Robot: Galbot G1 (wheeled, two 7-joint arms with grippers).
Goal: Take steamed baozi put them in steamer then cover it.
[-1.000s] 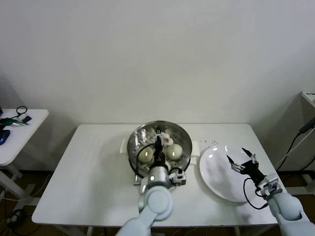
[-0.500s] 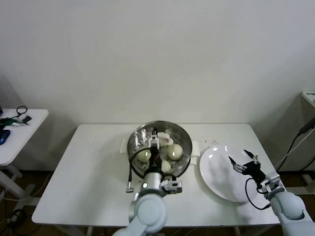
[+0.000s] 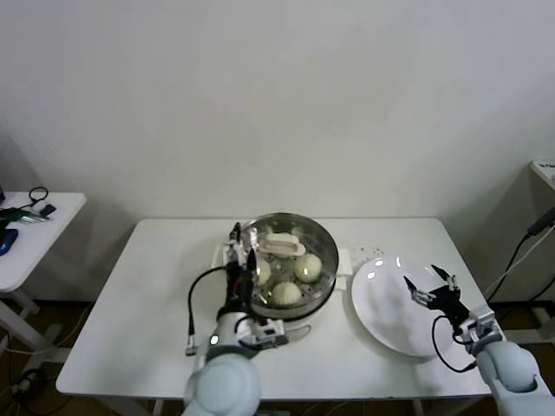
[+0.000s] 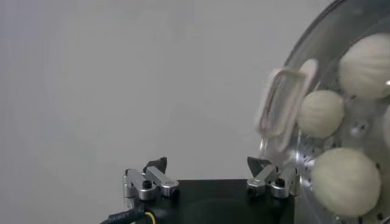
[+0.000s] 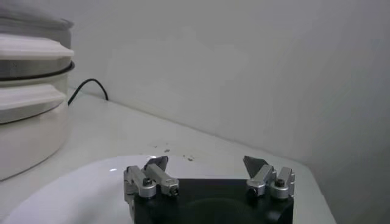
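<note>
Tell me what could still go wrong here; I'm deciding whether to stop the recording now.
1. The left pincer, open, sits close beside the cover on the steamer; a careless withdrawal might nudge the lid off its seat.
2. The right pincer, open, hovers over the white plate, which lies near the table edge; a bump could push it off.

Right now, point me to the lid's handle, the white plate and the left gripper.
lid handle (image 3: 284, 244), head view, middle of the cream bar atop the glass cover.
white plate (image 3: 381, 299), head view, bare centre-left surface.
left gripper (image 3: 241, 240), head view, between its open fingertips beside the steamer.
</note>
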